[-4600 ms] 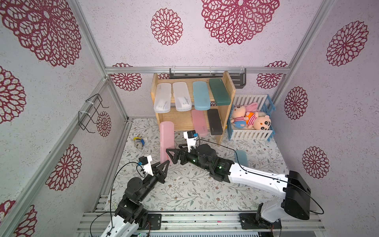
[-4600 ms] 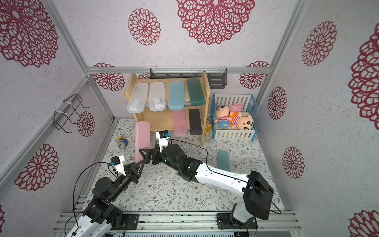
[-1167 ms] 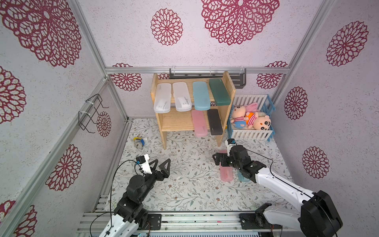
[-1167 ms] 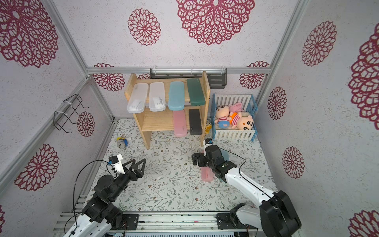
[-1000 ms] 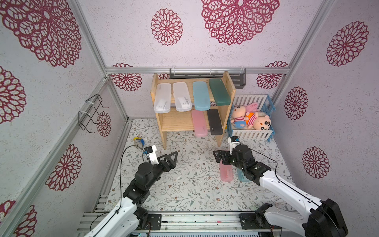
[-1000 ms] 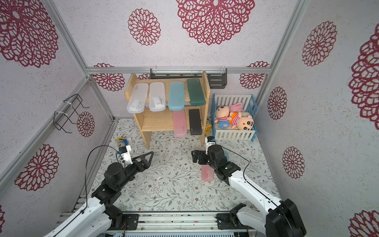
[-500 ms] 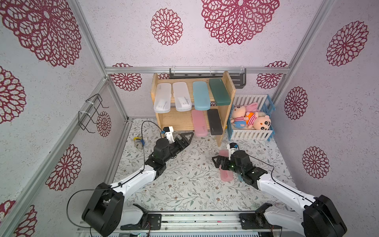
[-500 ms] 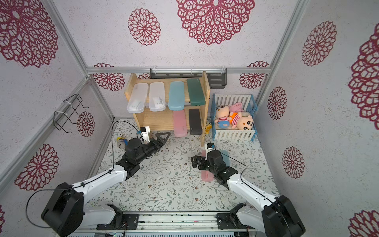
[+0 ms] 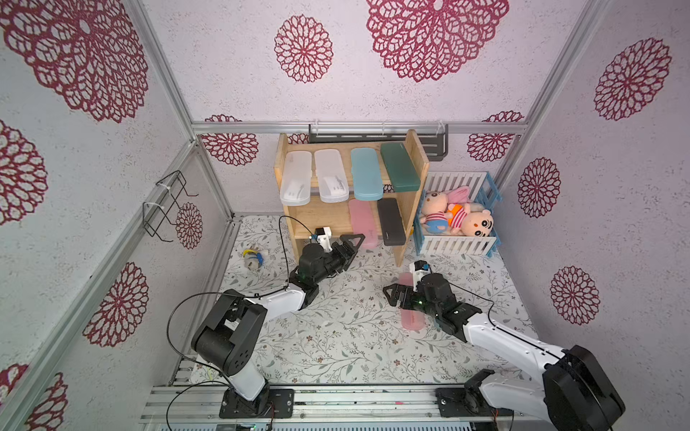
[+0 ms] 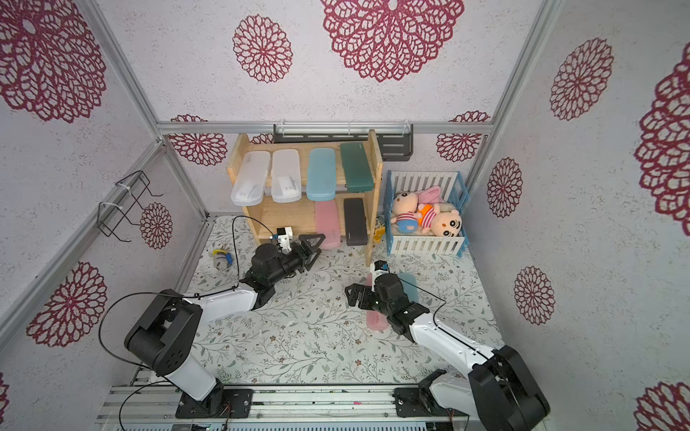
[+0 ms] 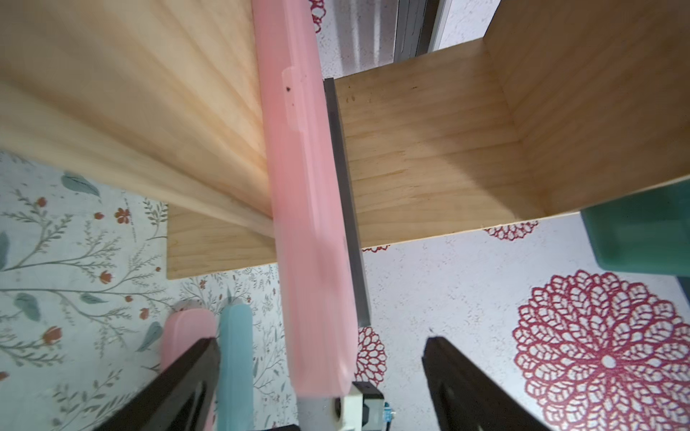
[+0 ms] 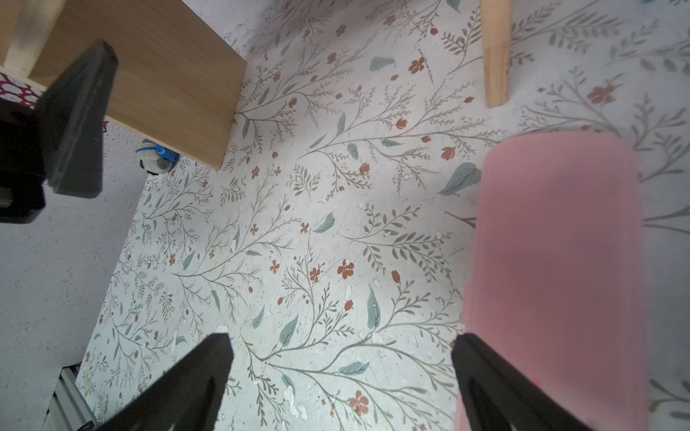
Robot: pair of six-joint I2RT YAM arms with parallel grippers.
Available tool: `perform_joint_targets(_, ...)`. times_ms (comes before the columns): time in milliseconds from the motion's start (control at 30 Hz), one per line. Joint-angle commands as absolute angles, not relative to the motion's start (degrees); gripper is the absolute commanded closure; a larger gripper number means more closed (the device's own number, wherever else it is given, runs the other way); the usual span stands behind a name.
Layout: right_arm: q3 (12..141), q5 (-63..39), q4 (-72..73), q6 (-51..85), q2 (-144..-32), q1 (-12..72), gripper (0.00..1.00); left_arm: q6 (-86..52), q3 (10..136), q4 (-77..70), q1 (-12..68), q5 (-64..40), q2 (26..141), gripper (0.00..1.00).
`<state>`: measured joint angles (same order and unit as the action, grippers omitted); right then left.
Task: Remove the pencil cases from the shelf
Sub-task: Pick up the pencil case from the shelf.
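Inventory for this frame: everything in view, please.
shelf: 1, wood, back wall
white cases: 2, frosted, top tier
blue cases: 2, light; top tier, floor
green case: 1, dark, top tier
pink cases: 2; lower tier, floor
black case: 1, lower tier
crate: 1, white-blue, beside shelf
plush toys: 2+, in crate
small toy: 1, whitish, floor left
rack: 1, dark, behind shelf
wire holder: 1, black, left wall
left gripper: open, at lower pink case
right gripper: open, by floor pink case
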<state>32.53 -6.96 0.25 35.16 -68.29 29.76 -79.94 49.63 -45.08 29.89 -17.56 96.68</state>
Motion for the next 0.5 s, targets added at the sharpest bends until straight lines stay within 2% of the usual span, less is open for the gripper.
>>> perform_joint_targets(0, 31.64, -6.53, 1.94, 34.83, -68.14, 30.06, 0.01, -82.54, 51.38, -50.11, 30.43, -18.29, 99.04, 0.21)
perform_joint_targets(300, 31.81, -5.46, 0.81, 33.89, -68.03, 29.96, 0.01, -82.55, 53.23, -50.05, 30.67, -18.13, 100.93, 0.54)
perform_joint_targets(467, 32.17, -5.53, 0.27, 33.24, -68.71, 30.03, 0.01, -80.63, 53.18, -47.47, 30.78, -17.26, 99.44, 0.64)
